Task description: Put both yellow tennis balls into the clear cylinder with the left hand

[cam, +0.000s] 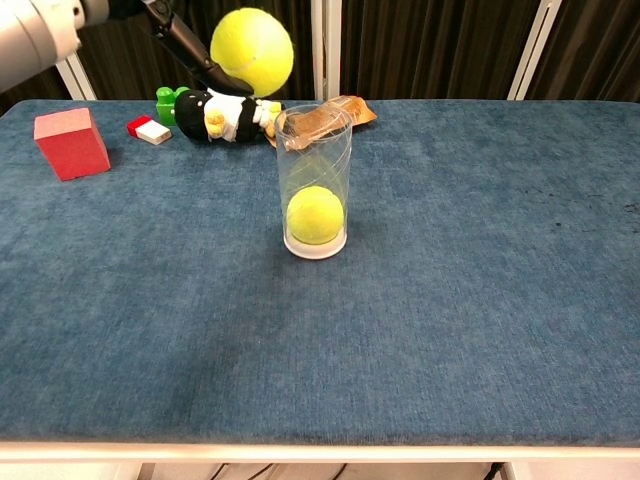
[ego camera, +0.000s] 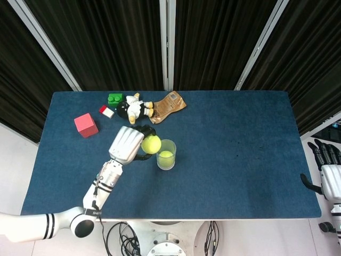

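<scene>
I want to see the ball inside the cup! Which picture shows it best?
The chest view: through the clear cylinder the ball inside shows whole, resting at the bottom. The head view looks down the cylinder's mouth and shows only the top of that ball.

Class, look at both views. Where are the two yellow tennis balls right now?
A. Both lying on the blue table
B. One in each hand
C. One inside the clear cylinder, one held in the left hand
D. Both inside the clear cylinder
C: one yellow tennis ball sits at the bottom of the clear plastic cylinder, while the left hand holds the other yellow tennis ball up beside the rim.

White left arm (ego camera: pixel 64 224) with black joint bands, white-backed left hand (ego camera: pixel 126 145), black fingers (cam: pixel 190 48).
</scene>
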Robot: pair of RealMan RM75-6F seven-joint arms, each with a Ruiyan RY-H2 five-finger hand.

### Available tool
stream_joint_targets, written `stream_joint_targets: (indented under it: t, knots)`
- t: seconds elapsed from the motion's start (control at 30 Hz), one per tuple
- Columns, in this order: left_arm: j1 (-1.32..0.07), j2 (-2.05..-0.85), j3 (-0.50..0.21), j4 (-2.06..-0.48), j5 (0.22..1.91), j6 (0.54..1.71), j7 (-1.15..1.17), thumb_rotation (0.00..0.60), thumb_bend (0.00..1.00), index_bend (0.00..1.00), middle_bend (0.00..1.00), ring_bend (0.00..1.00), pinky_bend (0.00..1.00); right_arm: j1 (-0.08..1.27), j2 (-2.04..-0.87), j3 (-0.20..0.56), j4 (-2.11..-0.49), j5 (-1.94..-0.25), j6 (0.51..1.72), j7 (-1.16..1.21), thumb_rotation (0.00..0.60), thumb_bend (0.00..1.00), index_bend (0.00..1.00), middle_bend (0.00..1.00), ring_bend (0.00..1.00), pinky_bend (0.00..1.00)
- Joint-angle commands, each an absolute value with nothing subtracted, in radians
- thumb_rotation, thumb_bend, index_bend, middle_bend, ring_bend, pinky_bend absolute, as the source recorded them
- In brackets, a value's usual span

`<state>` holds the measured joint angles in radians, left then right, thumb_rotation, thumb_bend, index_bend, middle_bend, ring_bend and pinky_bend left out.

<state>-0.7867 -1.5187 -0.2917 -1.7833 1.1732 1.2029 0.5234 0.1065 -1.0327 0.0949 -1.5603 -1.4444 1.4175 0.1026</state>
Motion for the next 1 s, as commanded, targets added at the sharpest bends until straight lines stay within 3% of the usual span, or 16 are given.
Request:
stream_joint_targets:
  t: [0.03,0.7,0.8,0.93,1.0]
  knots:
    - [-0.796,-1.535,-0.297,-1.772,1.159,1.201,0.53,0.6,0.16,0.56,0.57,0.51,0.69,0.108,-1.035,0.096,-1.558,-1.441,1.415,0.102,0.6,0.24,0.0,0.0,0.0,0.0]
    - [-0.844,-1.63,-0.302,-1.693,1.103,1.18,0.523,0.6,0.16,0.54,0.55,0.5,0.69,0.118,-1.053,0.097,-1.515,-1.418,1.381,0.131,0.6,0.24,0.0,0.0,0.0,0.0]
    - [-0.848,-1.631,-0.299,-1.688,1.101,1.17,0.519,0.6,0.16,0.47,0.51,0.48,0.67,0.118,-1.056,0.097,-1.509,-1.415,1.378,0.136,0.6,0.24,0.0,0.0,0.0,0.0]
    - [-0.849,-1.62,-0.299,-1.694,1.087,1.151,0.504,0.6,0.15,0.23,0.36,0.37,0.57,0.117,-1.056,0.096,-1.503,-1.415,1.376,0.145,0.6,0.24,0.0,0.0,0.0,0.0]
    - [-0.848,-1.616,-0.298,-1.696,1.095,1.151,0.491,0.6,0.14,0.17,0.3,0.32,0.53,0.117,-1.056,0.097,-1.501,-1.414,1.376,0.148,0.6,0.24,0.0,0.0,0.0,0.0]
